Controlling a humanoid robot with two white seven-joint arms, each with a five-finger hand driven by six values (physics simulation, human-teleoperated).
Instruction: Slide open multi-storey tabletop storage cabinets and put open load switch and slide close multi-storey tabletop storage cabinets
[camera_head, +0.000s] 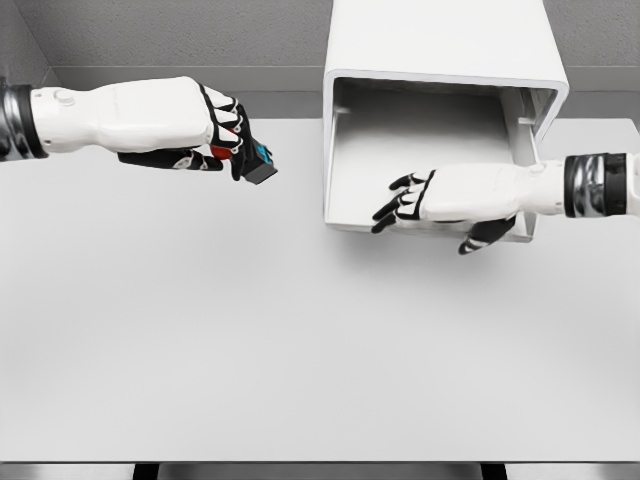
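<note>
Drawer open, switch in transit

Left hand (215, 130) clamped on load switch (255, 162), held above desk (300, 360), well apart from cabinet (440, 60). Right hand (430, 200) fingers spread, resting at open drawer (400, 150) front edge. Suggest: right hand steadies drawer, left carries switch across, lowers it inside before letting go.

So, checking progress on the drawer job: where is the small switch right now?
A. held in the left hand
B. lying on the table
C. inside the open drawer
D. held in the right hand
A: the left hand grips the switch above the table, away from the drawer.
</note>
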